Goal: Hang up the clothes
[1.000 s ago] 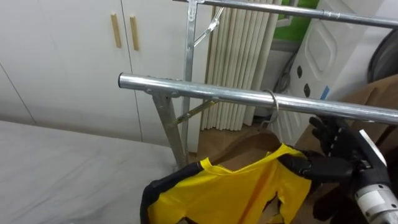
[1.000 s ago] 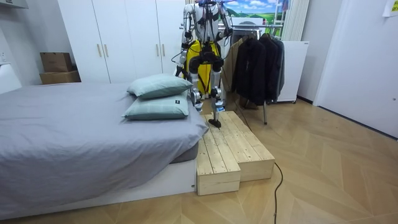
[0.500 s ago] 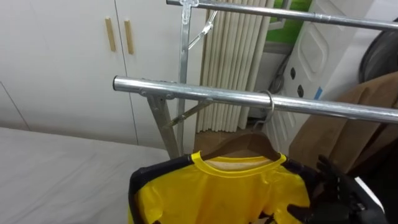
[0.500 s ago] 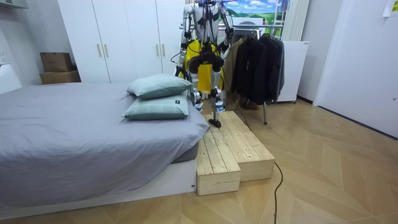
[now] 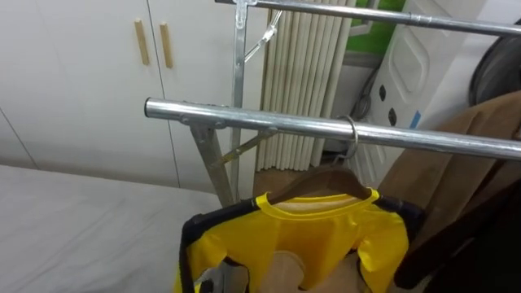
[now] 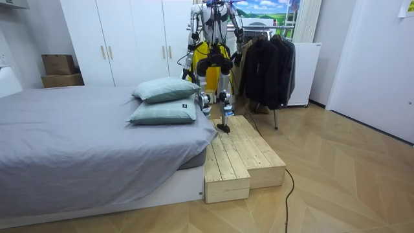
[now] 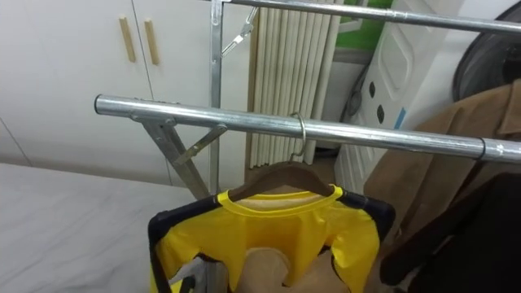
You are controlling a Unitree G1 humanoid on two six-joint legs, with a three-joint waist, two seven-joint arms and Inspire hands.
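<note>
A yellow shirt (image 5: 326,236) with dark sleeves hangs on a wooden hanger (image 5: 326,181). The hanger's metal hook (image 5: 352,140) sits over the lower steel rail (image 5: 269,122) of the clothes rack, and the shirt faces me, its collar level. Nothing touches the shirt in the eye views. In the room view I stand on the wooden platform (image 6: 239,155) facing the rack, the yellow shirt (image 6: 208,50) in front of my chest. My right hand (image 6: 235,57) is near the shirt's right side and my left hand (image 6: 185,66) hangs lower at the left, both too small to read.
A second rail (image 5: 374,15) runs higher behind. A brown coat (image 5: 460,159) and a dark garment (image 5: 480,236) hang right of the shirt. White wardrobe doors (image 5: 81,81) stand at left, the grey bed (image 6: 77,142) with pillows (image 6: 165,97) beside the platform.
My right hand, which was at the shirt's right shoulder a second ago, has dropped out of the eye view. The shirt has swung round square and now hangs free on the rail.
</note>
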